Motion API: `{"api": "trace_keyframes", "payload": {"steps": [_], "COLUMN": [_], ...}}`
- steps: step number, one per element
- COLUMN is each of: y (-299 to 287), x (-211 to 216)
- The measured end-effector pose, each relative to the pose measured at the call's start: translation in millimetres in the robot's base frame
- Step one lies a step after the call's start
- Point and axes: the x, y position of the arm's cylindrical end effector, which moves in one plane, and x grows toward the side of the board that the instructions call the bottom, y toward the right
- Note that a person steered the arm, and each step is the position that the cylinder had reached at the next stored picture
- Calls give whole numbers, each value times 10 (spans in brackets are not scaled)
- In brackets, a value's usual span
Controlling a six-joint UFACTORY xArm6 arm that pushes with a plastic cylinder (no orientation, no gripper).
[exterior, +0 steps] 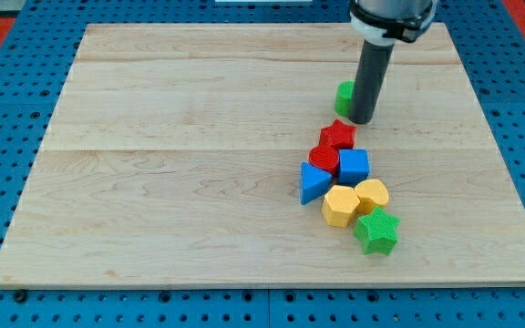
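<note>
Toward the far right of the wooden worktop (pixel 199 182) my rod comes straight down from the top of the view, upright. I have no gripper on this arm, only my tip (pixel 362 120). It stands touching, or just beside, the right side of a green block (pixel 344 94), half hidden behind the rod. Just near of it lies a red star (pixel 337 136), then a red block (pixel 322 158), a blue cube (pixel 354 166), a blue wedge-like block (pixel 313 183), two yellow blocks (pixel 340 206) (pixel 372 193) and a green star (pixel 376 231).
</note>
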Motion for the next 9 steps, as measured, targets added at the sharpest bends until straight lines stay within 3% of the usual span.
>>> {"api": "trace_keyframes", "payload": {"steps": [2, 3, 4, 7, 9], "y": [235, 441, 293, -531, -1068], "x": [-74, -317, -584, -626, -308]}}
